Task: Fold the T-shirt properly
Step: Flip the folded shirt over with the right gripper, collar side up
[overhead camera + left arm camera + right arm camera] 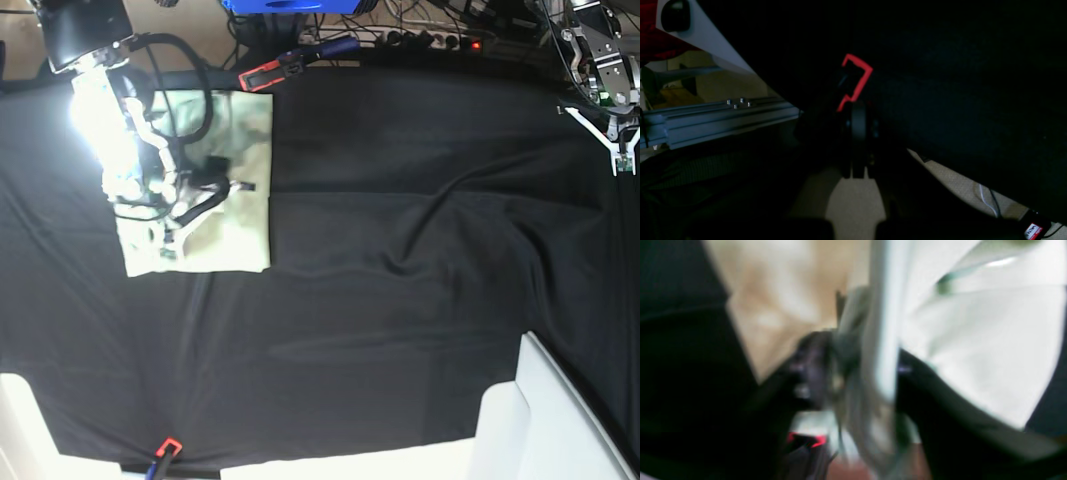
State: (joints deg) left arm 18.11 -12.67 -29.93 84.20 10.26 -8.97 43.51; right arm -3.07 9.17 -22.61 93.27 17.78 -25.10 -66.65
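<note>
The pale mint-green T-shirt (235,235) lies folded into a rectangle at the back left of the black cloth (400,280). My right gripper (220,187) hangs low over the middle of the shirt. The right wrist view is blurred: the dark fingers stand apart, a pale strip of the T-shirt (990,340) runs through the gap of the right gripper (857,380), and the jaws look open. My left gripper (610,140) is parked at the back right, away from the shirt. In the dark left wrist view the left gripper (858,113) is shut and holds nothing.
Red clamps pin the cloth at the back (262,75) and at the front edge (165,447); a red clamp (855,78) also shows beyond the left fingers. White boards (550,420) stand at the front right. An aluminium rail (723,116) runs along the table edge.
</note>
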